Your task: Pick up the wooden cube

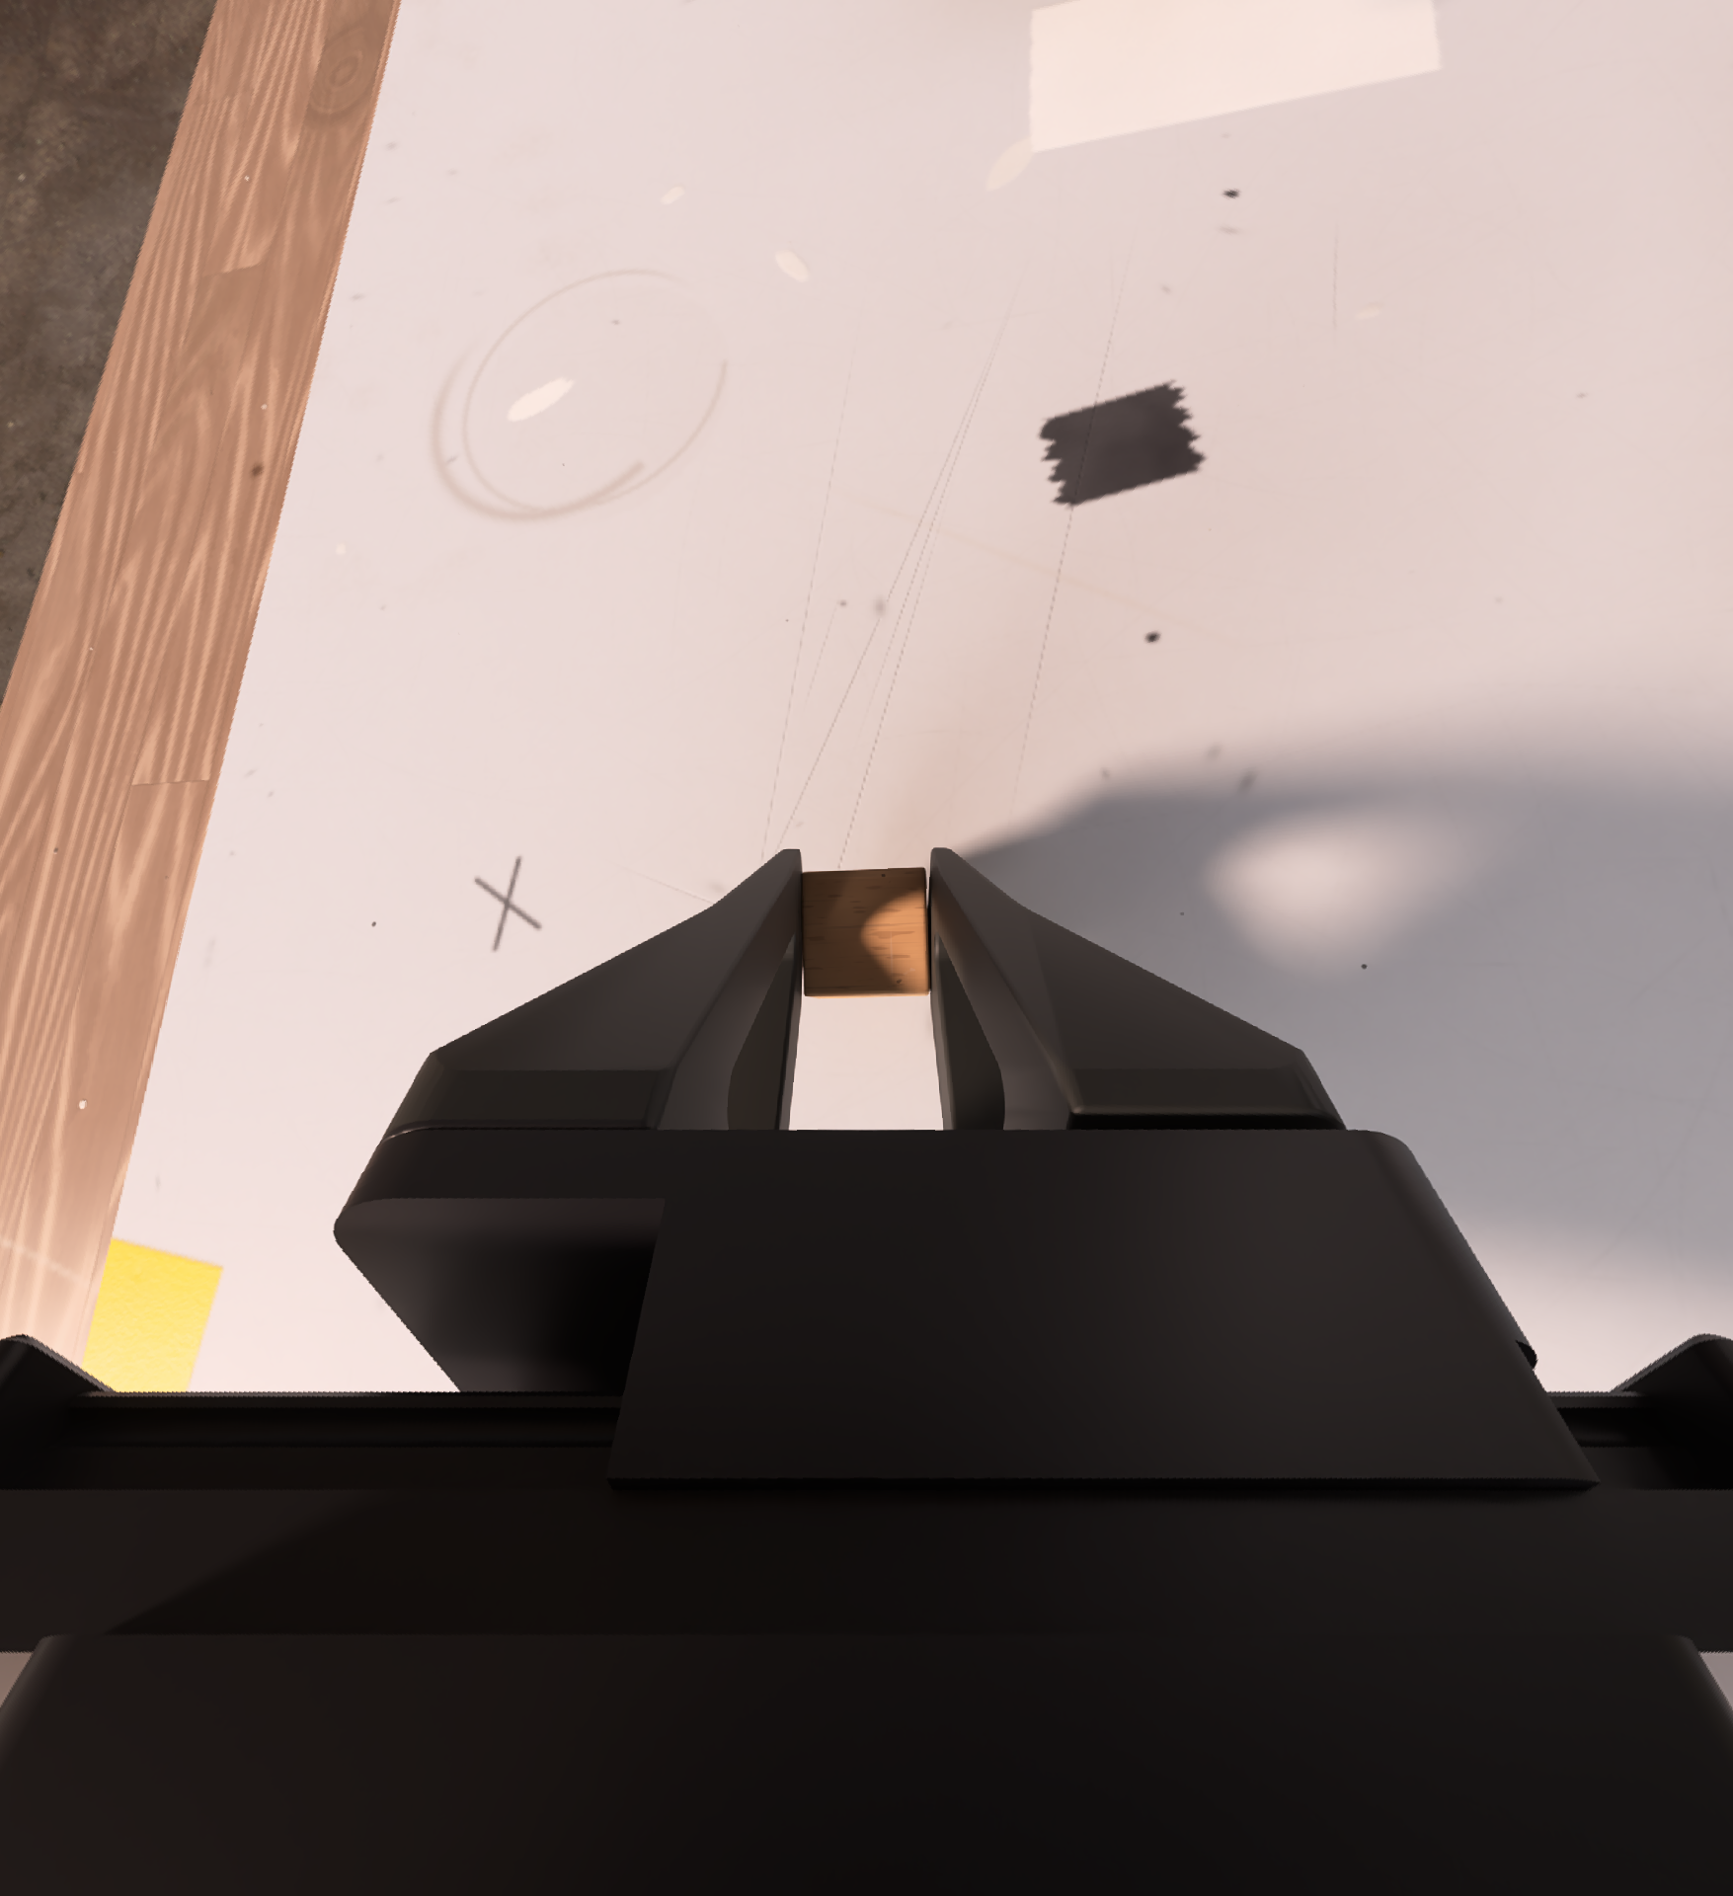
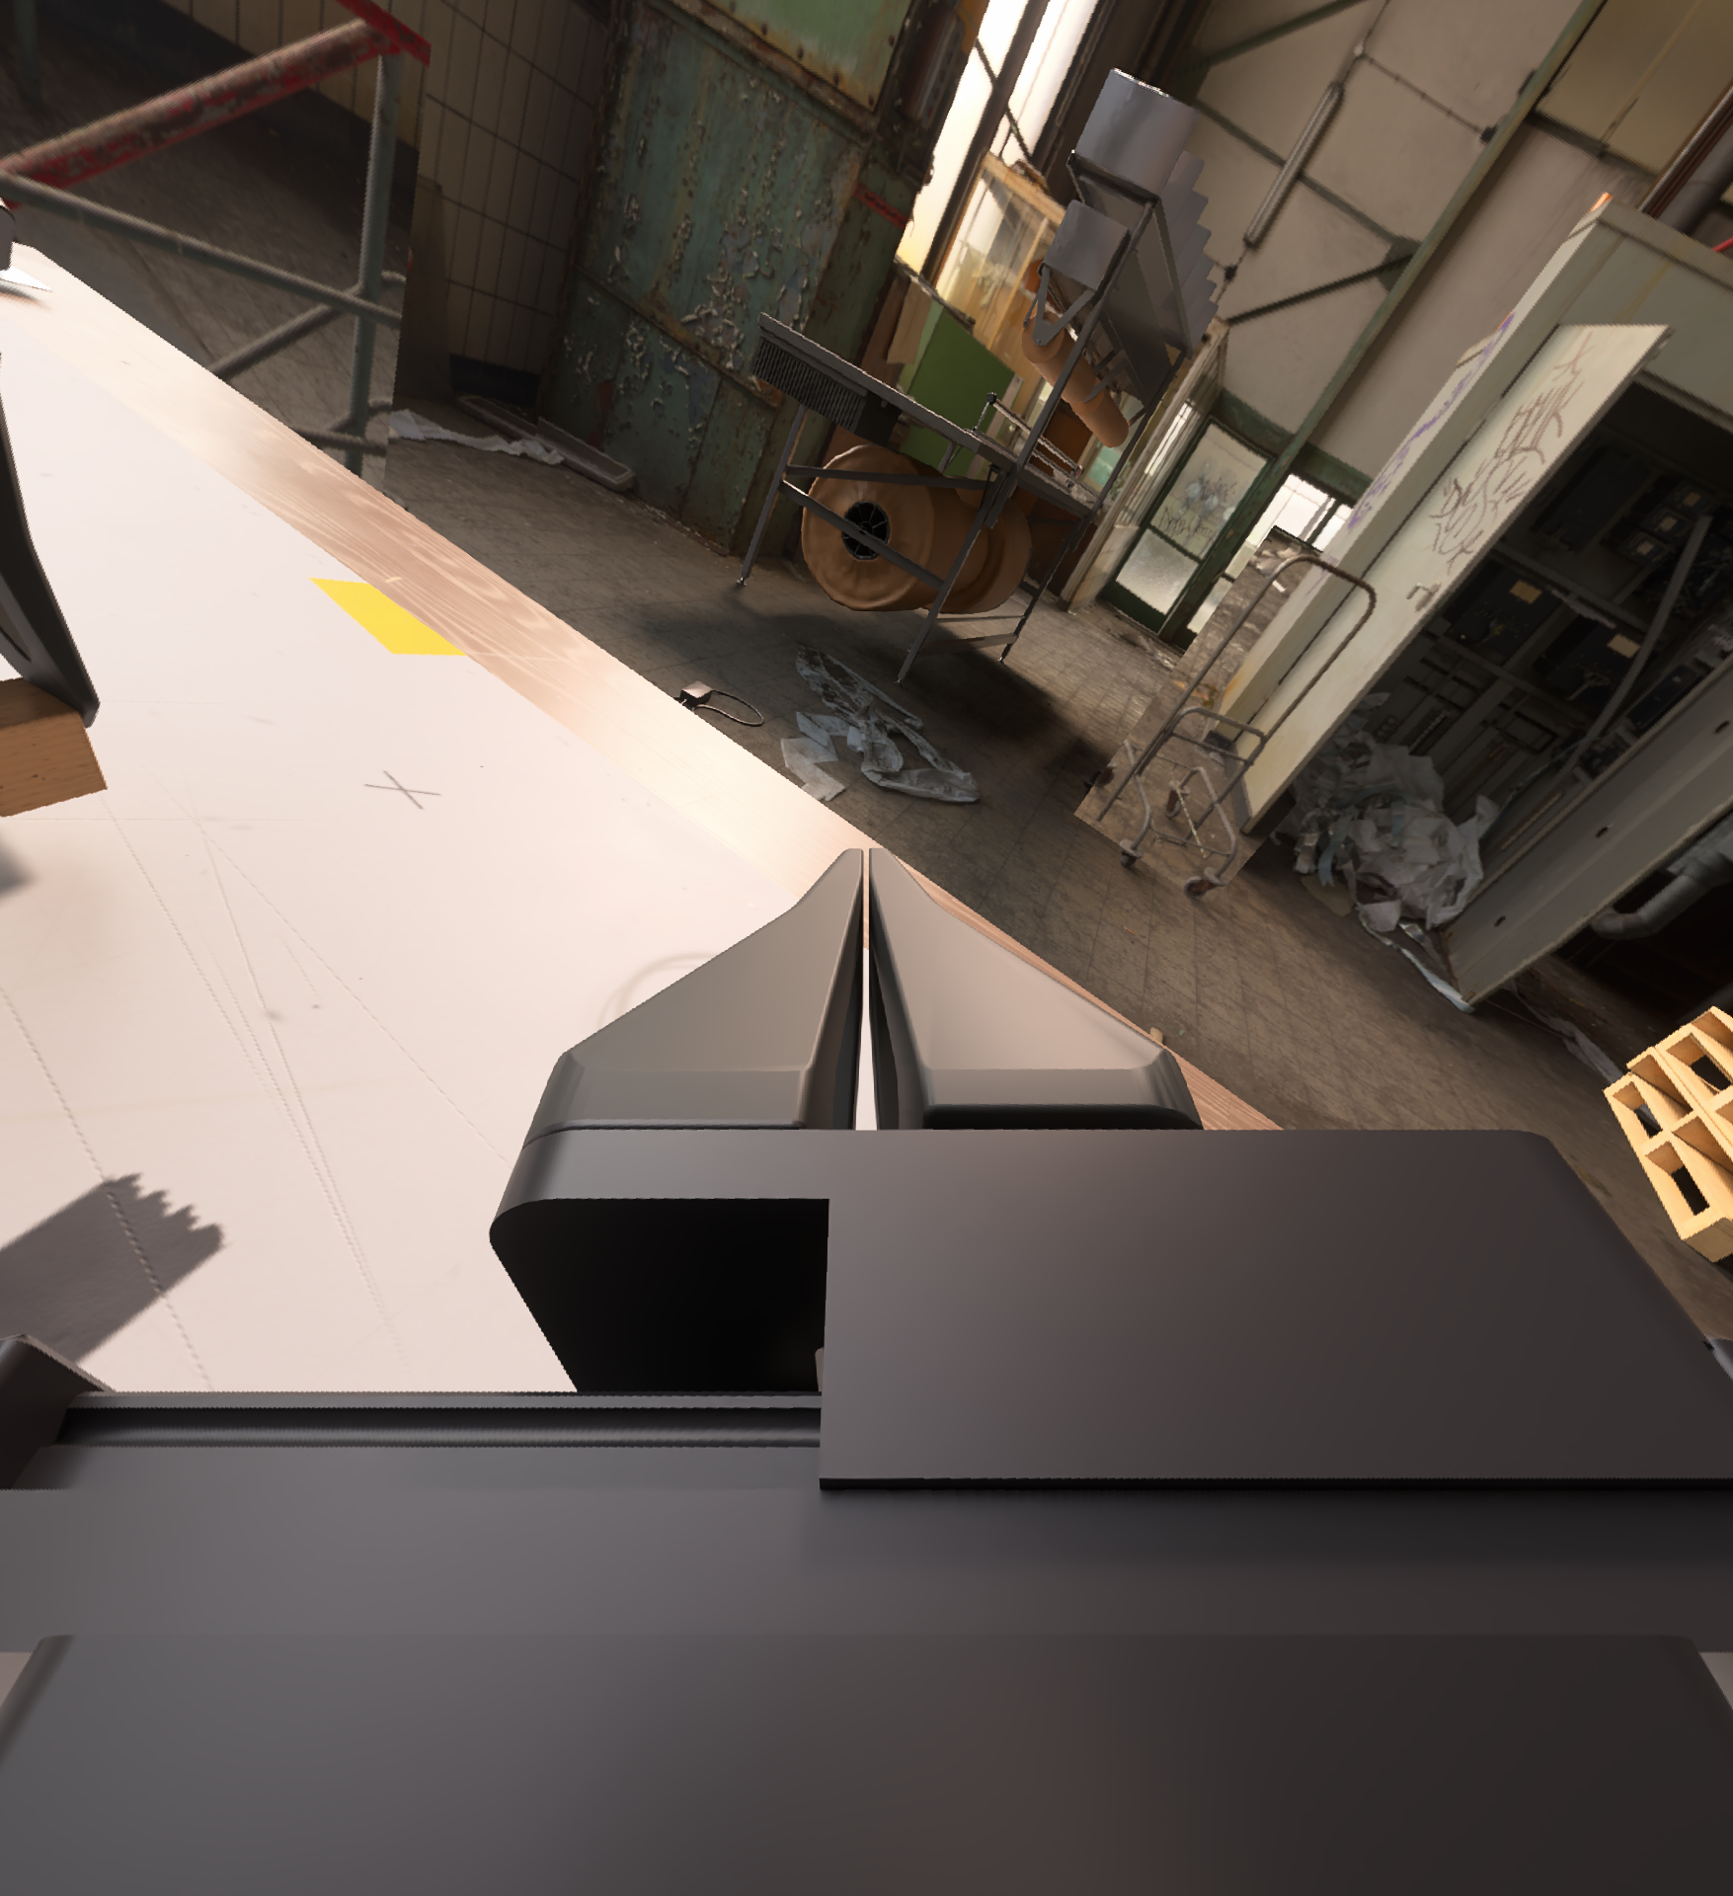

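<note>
My left gripper (image 1: 865,872) is shut on the wooden cube (image 1: 864,932), a small light-brown block held between the two black fingertips. In the right wrist view the cube (image 2: 21,749) hangs at the far left in the left gripper (image 2: 5,734), clear above the white table (image 2: 226,975), with its shadow on the table below. My right gripper (image 2: 864,857) is shut and empty, well to the right of the cube, over the table's edge.
The white table (image 1: 636,667) has a wooden border (image 1: 123,616) on the left. A black patch (image 1: 1118,443), a pencilled cross (image 1: 506,903), a ring mark (image 1: 575,395) and a yellow square (image 1: 149,1318) lie flat on it. Beyond the edge is a workshop floor with a wooden pallet (image 2: 1724,1118).
</note>
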{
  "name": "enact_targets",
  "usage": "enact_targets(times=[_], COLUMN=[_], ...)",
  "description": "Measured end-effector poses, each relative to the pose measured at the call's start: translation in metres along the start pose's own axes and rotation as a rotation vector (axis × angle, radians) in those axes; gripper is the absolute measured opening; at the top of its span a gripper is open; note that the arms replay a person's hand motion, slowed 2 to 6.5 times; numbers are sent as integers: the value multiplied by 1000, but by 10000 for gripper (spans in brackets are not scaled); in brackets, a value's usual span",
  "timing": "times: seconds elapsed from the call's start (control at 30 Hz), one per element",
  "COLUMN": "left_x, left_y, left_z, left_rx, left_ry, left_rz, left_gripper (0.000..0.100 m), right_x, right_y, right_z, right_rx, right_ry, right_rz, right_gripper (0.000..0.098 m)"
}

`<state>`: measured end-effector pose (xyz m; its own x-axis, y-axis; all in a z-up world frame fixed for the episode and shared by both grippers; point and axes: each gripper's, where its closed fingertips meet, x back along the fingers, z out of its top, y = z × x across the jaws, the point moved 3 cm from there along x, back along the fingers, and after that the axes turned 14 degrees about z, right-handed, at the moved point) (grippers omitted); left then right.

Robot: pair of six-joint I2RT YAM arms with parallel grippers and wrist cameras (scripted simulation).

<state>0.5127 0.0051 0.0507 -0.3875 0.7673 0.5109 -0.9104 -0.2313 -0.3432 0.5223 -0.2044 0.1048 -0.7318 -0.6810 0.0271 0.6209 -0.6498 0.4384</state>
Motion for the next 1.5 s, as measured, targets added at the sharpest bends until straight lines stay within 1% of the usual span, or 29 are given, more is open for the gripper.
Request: enact_targets(times=[1.5], left_x=[-1], left_y=[0], left_z=[-2], left_rx=[6], left_ry=[-14], left_rz=[-5], left_gripper=[205], right_x=[0], right_y=[0], right_z=[0], right_rx=[2], right_ry=[-1], right_rz=[0], right_gripper=[9])
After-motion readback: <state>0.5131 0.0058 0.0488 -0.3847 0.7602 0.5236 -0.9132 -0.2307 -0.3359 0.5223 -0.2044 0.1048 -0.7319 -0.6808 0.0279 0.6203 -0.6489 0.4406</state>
